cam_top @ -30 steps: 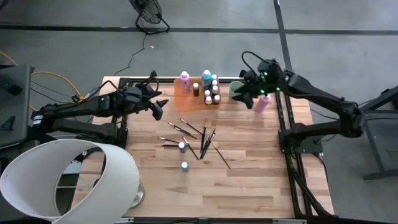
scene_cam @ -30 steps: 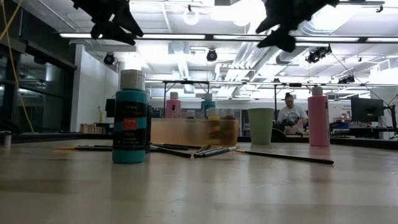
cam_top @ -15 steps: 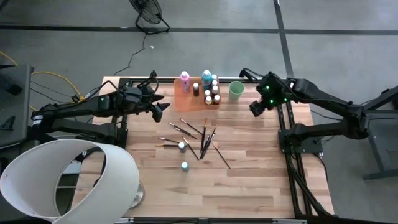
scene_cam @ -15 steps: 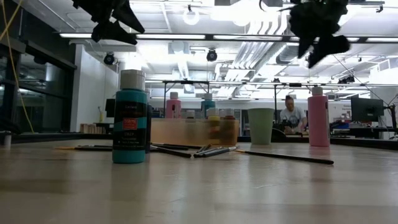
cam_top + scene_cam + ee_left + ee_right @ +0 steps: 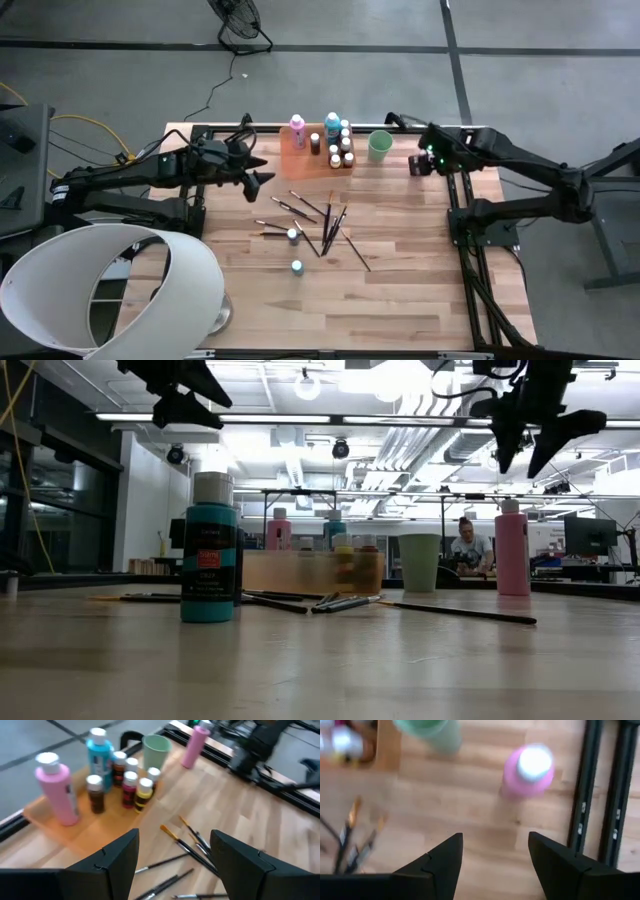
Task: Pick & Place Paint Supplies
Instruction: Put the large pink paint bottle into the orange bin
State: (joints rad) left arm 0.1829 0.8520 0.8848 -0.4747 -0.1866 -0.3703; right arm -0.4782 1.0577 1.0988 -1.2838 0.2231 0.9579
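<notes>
A translucent orange tray (image 5: 300,152) at the table's far side holds a pink bottle (image 5: 55,785), a teal bottle (image 5: 100,750) and several small bottles. A light green cup (image 5: 379,145) stands to its right. Another pink bottle (image 5: 530,767) stands upright on the table at the far right. My right gripper (image 5: 495,837) hangs open above it, pointing down, and hides it in the high view. Several dark-handled paintbrushes (image 5: 322,220) lie scattered mid-table beside two upright teal bottles (image 5: 292,234). My left gripper (image 5: 258,170) hovers open, high at the far left.
Black frame rails (image 5: 600,795) run along the table's right edge, close to the pink bottle. A large white lampshade-like drum (image 5: 110,290) overlaps the near left corner. Bare wood (image 5: 400,290) lies toward the near edge. A person (image 5: 466,545) sits in the room beyond.
My right gripper has swung from beside the green cup toward the table's right edge, sunk a little, rolled, and tipped from nearly level to pointing down over the pink bottle. It has stayed open. My left gripper has turned slightly in place. No supplies have moved.
</notes>
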